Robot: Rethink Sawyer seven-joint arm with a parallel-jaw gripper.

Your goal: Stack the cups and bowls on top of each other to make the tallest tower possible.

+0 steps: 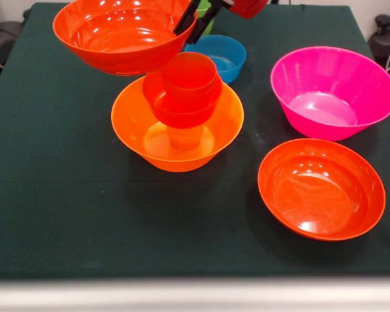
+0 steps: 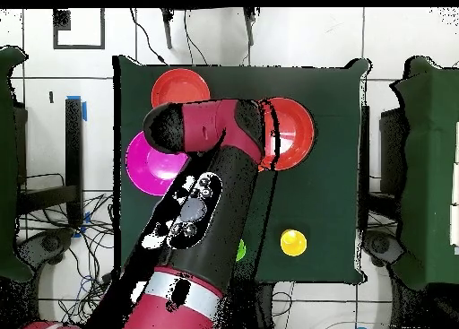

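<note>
and here's the pincer (image 1: 194, 25) up at the top of the front view, its dark fingers clamped on the rim of a wide red-orange bowl (image 1: 120, 36), one finger inside, one outside. that bowl hangs tilted in the air, clear of the tabletop (image 1: 65, 195), just above and to the picture's left of the tower (image 1: 182, 104).

the tower itself: a large orange bowl (image 1: 138, 133) on the cloth, an orange cup (image 1: 185, 138) standing in its middle, a small red-orange bowl (image 1: 157, 97) perched on that, and a red-orange cup (image 1: 190, 77) nested in the top.

behind it, a small blue bowl (image 1: 229, 55) sits on the tabletop, with a sliver of green cup (image 1: 206, 26) peeking out beside the pincer. off to the right in the front view, the large magenta-pink bowl (image 1: 335, 91) rests alone, and nearer the camera the second wide red-orange bowl (image 1: 322, 188) lies apart from it.

from overhead the arm (image 2: 211, 191) covers most of the middle; a yellow cup (image 2: 293, 243) stands alone, well apart from the bowls.
</note>
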